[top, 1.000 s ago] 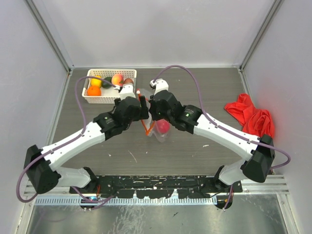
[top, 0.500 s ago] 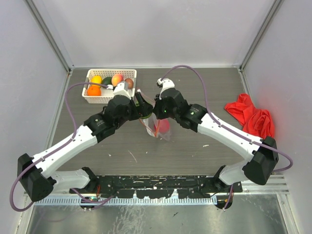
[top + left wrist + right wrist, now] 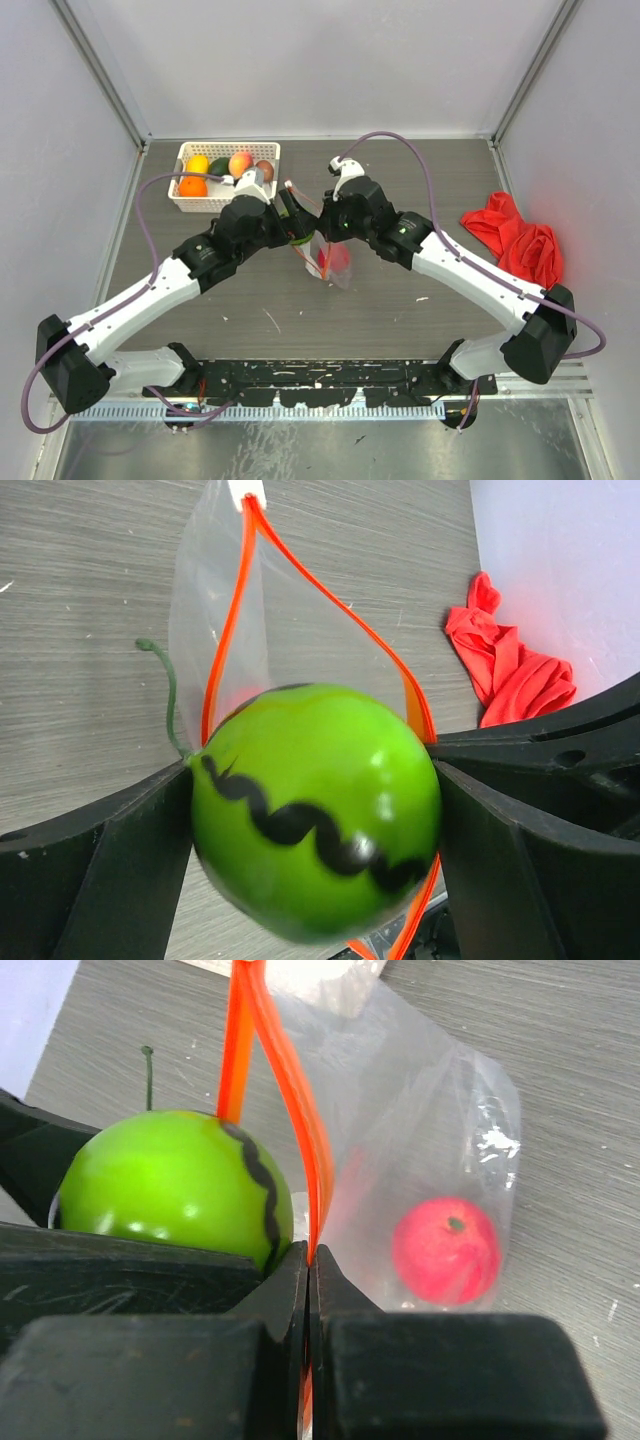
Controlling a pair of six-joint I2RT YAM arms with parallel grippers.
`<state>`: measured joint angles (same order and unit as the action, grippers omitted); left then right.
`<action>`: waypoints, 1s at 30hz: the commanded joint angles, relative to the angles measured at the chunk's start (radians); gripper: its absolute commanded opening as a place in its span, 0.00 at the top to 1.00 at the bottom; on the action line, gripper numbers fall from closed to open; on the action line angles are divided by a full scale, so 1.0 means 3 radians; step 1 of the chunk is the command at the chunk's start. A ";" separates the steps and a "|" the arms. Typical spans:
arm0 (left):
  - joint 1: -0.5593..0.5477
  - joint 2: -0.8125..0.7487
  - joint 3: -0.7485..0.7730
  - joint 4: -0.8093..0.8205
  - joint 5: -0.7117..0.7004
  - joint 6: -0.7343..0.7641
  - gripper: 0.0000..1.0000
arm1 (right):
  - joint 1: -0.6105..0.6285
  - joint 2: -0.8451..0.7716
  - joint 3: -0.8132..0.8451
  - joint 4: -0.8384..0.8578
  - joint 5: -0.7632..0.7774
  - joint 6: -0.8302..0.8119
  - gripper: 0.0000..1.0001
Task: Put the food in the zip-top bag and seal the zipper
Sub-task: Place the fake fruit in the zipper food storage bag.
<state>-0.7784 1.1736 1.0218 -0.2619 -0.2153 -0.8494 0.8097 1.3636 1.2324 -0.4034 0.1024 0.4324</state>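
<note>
A light green fruit with a black wavy line fills the gap between my left gripper's fingers, touching both, right at the open mouth of the zip-top bag. My right gripper is shut on the bag's orange-red zipper and holds that edge up. The white slider sits at the zipper's far end. A red fruit lies inside the bag. From above, both grippers meet mid-table over the bag, left gripper against right gripper. More fruits lie in the white basket.
The white basket stands at the back left with yellow, orange, peach and brown fruits in it. A red cloth lies crumpled at the right edge of the table. Grey walls close in the table on three sides.
The right arm has shifted a little to the right and back, pulling the bag's edge with it. The left gripper has followed with the green fruit to the bag's mouth.
</note>
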 commanded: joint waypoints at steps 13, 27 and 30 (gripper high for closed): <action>-0.0022 0.0087 -0.0052 0.0433 0.0015 -0.0158 0.20 | -0.0029 -0.0138 -0.0014 0.0445 -0.0393 0.0222 0.99; 0.0135 -0.0416 -0.0158 -0.0099 -0.0166 -0.0053 0.16 | -0.0144 -0.0084 -0.0012 0.0424 -0.0418 0.0187 0.99; 0.0232 -0.0527 -0.0272 -0.0170 -0.0020 -0.0140 0.16 | -0.0159 -0.0086 -0.0017 0.0424 -0.0423 0.0190 0.99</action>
<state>-0.7444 1.0721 0.9710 -0.2852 -0.2417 -0.8764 0.7700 1.3636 1.2106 -0.3431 -0.0040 0.4782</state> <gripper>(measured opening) 0.840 0.041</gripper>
